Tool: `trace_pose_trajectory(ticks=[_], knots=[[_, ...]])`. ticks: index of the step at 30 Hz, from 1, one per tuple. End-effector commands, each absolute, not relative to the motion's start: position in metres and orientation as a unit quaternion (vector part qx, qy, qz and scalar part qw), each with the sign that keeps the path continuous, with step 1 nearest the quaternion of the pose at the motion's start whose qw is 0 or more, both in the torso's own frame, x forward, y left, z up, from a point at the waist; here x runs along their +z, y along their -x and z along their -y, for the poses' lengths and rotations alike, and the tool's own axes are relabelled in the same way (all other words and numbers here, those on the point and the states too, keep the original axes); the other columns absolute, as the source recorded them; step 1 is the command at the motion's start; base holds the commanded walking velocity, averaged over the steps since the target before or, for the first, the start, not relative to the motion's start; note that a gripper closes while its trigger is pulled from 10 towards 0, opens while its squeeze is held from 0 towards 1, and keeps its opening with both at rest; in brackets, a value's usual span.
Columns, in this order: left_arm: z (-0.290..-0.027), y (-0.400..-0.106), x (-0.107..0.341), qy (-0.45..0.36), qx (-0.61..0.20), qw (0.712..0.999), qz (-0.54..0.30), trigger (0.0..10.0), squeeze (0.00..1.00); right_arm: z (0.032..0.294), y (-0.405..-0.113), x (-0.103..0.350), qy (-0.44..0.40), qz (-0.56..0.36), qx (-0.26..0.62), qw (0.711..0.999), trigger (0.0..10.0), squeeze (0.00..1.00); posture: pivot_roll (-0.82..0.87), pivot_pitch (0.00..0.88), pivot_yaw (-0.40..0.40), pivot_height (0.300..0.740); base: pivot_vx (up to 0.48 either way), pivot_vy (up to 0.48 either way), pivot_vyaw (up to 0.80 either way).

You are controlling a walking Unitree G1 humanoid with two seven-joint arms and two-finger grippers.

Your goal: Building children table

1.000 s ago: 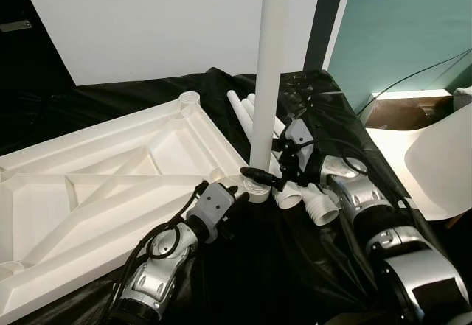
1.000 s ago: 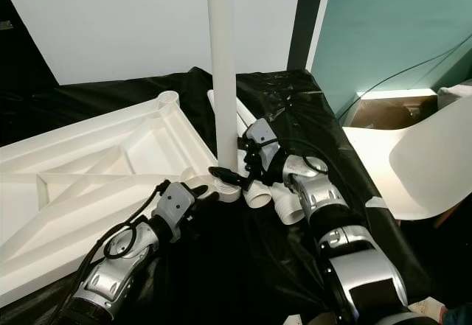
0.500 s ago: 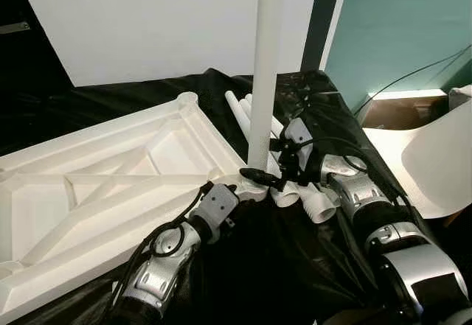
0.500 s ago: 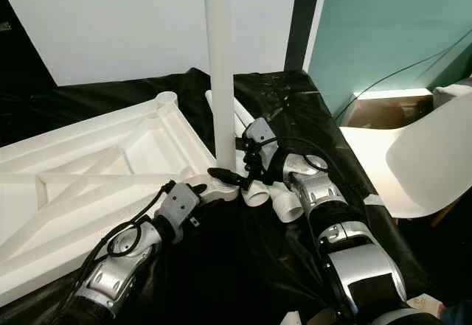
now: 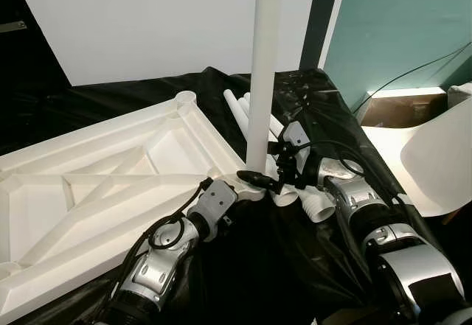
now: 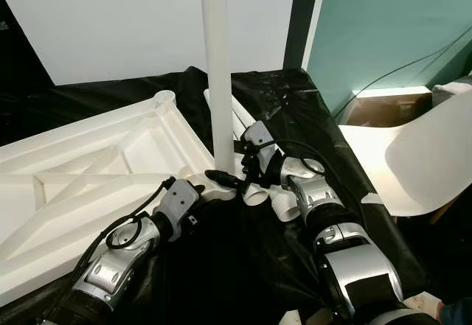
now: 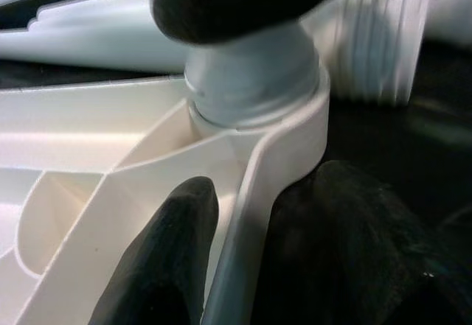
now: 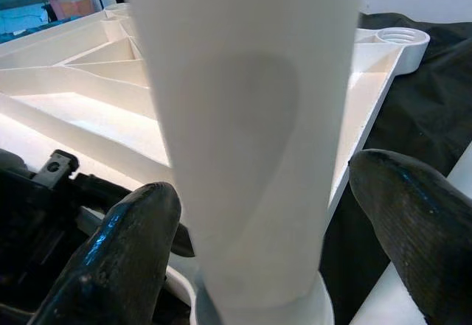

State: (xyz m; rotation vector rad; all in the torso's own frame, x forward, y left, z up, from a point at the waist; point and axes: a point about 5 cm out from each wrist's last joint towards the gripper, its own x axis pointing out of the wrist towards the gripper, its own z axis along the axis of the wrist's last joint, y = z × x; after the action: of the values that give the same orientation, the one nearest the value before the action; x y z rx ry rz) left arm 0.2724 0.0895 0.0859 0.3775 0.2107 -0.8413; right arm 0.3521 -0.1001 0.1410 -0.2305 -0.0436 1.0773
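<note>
Here, right gripper (image 5: 259,178) around upright leg (image 5: 264,74), left gripper (image 7: 243,266) pinching tabletop (image 5: 110,185) rim

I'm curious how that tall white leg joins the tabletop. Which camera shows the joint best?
The left wrist view: the leg's base sits in the tabletop's corner socket, close up. The right wrist view shows the leg between fingers; the eye views show it small.

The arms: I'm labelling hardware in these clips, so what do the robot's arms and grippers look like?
Both arms are glossy silver with rounded segments and black joint bands. Black cables loop on the left arm and the right arm. The left gripper and right gripper each have two long, rounded black fingers on a pale grey block.
</note>
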Motion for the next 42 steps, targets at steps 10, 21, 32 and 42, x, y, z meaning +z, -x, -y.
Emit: trace_pose_trajectory(ticks=[10,21,32,42], knots=[[-0.096,-0.266,0.055,-0.164,-0.431,0.858,-0.225,0.0,0.0,0.097,-0.353,0.142,0.108,0.028,0.515,0.85,10.0,0.0,0.15,0.0,-0.001,0.74,0.0,0.0,0.0],[-0.089,-0.259,0.066,-0.109,-0.454,0.862,-0.197,10.0,0.0,0.097,-0.352,0.141,0.106,0.027,0.519,0.848,4.0,0.0,0.15,0.0,-0.006,0.74,0.0,0.0,0.0],[-0.087,-0.254,0.069,-0.047,-0.459,0.867,-0.189,10.0,0.0,0.096,-0.344,0.132,0.08,0.021,0.541,0.837,0.0,0.0,0.15,0.0,-0.011,0.74,0.0,0.0,0.0],[-0.083,-0.252,0.069,-0.04,-0.459,0.867,-0.188,10.0,0.0,0.087,-0.336,0.128,0.008,0.115,0.327,0.938,0.0,0.0,0.16,0.0,-0.012,0.74,0.0,0.0,0.0]])
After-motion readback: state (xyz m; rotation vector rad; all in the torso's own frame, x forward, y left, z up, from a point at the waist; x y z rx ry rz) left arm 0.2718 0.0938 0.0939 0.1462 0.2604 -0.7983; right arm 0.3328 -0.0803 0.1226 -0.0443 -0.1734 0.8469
